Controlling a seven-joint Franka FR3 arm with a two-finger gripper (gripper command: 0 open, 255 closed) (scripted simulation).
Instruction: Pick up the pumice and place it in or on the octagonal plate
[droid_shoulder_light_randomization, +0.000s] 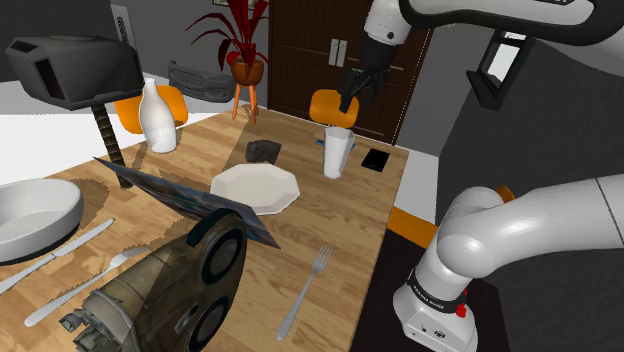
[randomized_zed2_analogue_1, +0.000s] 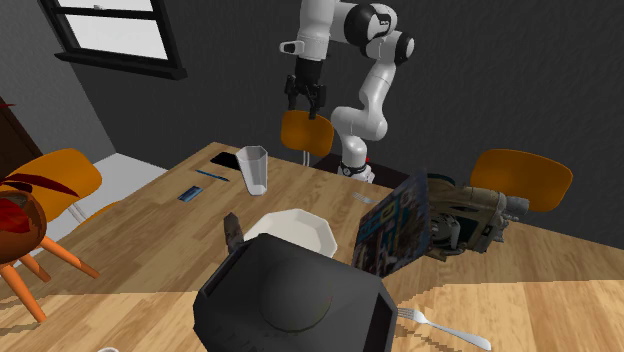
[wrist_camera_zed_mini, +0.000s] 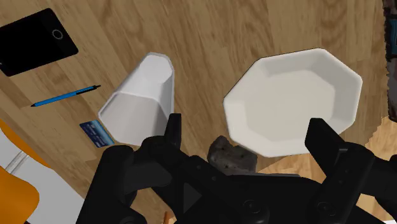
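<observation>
The pumice (droid_shoulder_light_randomization: 264, 151) is a dark grey rough stone lying on the wooden table just beyond the white octagonal plate (droid_shoulder_light_randomization: 255, 187). My gripper (droid_shoulder_light_randomization: 352, 95) hangs open high above the table, over the pumice, with nothing in it. In the wrist view the pumice (wrist_camera_zed_mini: 229, 153) lies far below between the spread fingers (wrist_camera_zed_mini: 172, 130), touching neither, beside the plate (wrist_camera_zed_mini: 292, 102). In the second exterior view the gripper (randomized_zed2_analogue_1: 305, 100) is well above the plate (randomized_zed2_analogue_1: 297, 227), and the pumice (randomized_zed2_analogue_1: 232, 229) is partly hidden by a large black object.
Near the cup (wrist_camera_zed_mini: 140, 98) lie a black phone (wrist_camera_zed_mini: 35, 41), a blue pen (wrist_camera_zed_mini: 65, 96) and a small card (wrist_camera_zed_mini: 97, 131). A white bottle (droid_shoulder_light_randomization: 158, 117), a bowl (droid_shoulder_light_randomization: 35, 215), a fork (droid_shoulder_light_randomization: 305, 292), a leaning book (droid_shoulder_light_randomization: 190, 200) and an old camera (droid_shoulder_light_randomization: 170, 295) crowd the table.
</observation>
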